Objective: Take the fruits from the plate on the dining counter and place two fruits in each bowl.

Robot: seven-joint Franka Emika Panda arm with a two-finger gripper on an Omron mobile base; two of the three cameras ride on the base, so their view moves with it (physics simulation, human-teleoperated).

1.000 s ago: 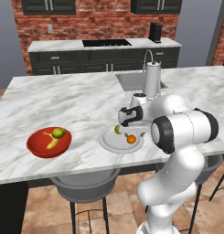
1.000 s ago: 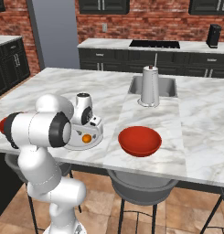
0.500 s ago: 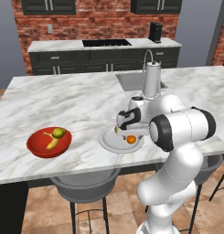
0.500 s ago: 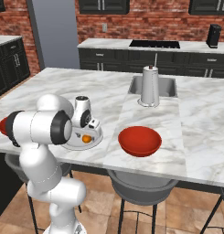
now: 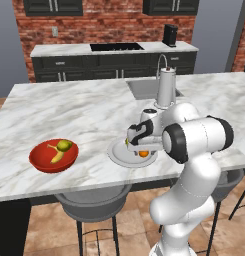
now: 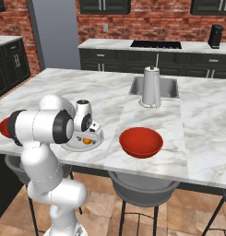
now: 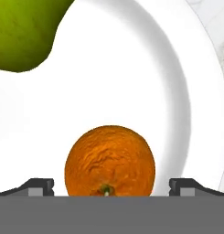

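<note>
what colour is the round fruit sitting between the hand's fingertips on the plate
Orange, with a dimpled skin; the hand view shows it best.

Red brick wall [image 5: 119, 25] behind dark cabinets [image 6: 146, 60], terracotta tile floor [image 5: 49, 235].

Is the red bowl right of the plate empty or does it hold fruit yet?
Empty: the right base view shows the red bowl's bare inside.

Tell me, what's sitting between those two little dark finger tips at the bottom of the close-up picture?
An orange lies between them on the pale plate, with the gripper open on either side of it. This shows in the hand view.
</note>
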